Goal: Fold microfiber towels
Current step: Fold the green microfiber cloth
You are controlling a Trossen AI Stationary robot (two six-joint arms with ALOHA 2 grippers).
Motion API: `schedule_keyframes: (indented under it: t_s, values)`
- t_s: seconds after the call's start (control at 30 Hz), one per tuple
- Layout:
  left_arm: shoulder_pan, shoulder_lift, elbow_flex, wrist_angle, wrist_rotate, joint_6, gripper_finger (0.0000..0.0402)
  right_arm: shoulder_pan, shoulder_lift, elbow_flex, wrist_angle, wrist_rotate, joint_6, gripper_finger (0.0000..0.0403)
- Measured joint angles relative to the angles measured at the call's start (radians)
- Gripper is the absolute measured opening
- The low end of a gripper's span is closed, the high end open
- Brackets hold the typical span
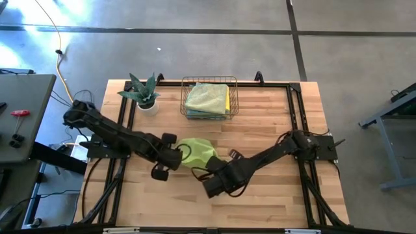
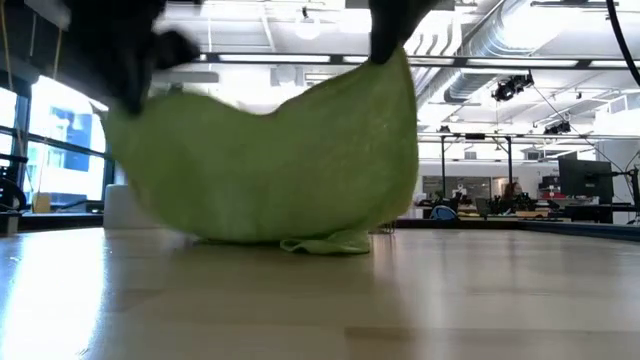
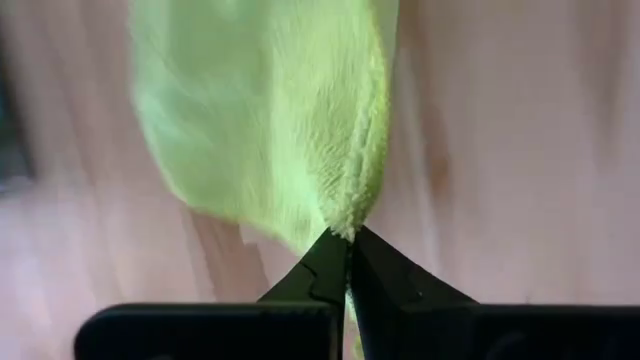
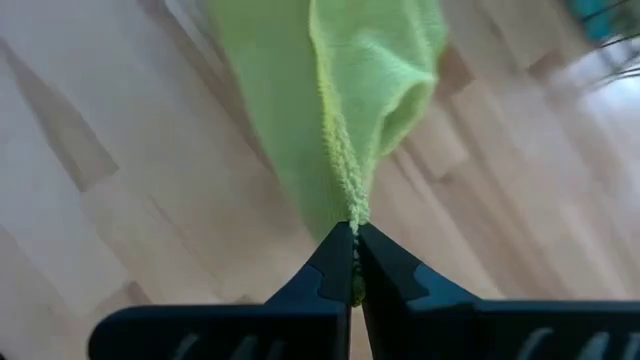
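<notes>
The left gripper (image 3: 350, 238) is seen clamped on the fuzzy hem of a lime green towel (image 3: 270, 120), its two dark fingers (image 3: 325, 265) pressed together with the cloth pinched between the tips. The right gripper (image 4: 353, 232) is likewise clenched on another part of the same towel's edge (image 4: 345, 150), the hem rising in a ridge from between its closed tips.

From above, both grippers are found near the front middle of the table (image 1: 273, 130), the left gripper (image 1: 177, 155) at the towel's left side and the right gripper (image 1: 218, 170) at its front right, with the lime green towel (image 1: 198, 151) bunched between them. In the low view the towel (image 2: 270, 165) is held up at two points and hangs in a wide sagging curve, its lowest fold resting crumpled on the tabletop (image 2: 320, 300).

Farther back, a wire basket (image 1: 209, 97) stands near the rear edge of the table, and more folded towels (image 1: 208, 97) in pale green and yellow are stacked inside it. A small potted plant (image 1: 143, 92) with spiky leaves is placed just to the left of the basket, apart from it. Both arms are stretched inward from their mounts at the table's sides.
</notes>
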Motion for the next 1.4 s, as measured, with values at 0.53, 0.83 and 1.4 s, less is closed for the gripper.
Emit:
schedule_keyframes:
  t_s: [0.53,0.83,1.4]
  values:
    - [-0.001,0.011,0.461,-0.167,-0.159,-0.105,0.0,-0.01,-0.238,-0.001,-0.114,0.14,-0.2,0.0]
    - [-0.022,0.011,0.592,-0.15,-0.004,-0.145,0.0,-0.01,-0.365,-0.001,-0.102,0.065,-0.351,0.0]
    - [-0.068,0.011,0.644,0.06,0.165,-0.173,0.0,-0.005,-0.441,-0.002,0.075,-0.165,-0.515,0.0]
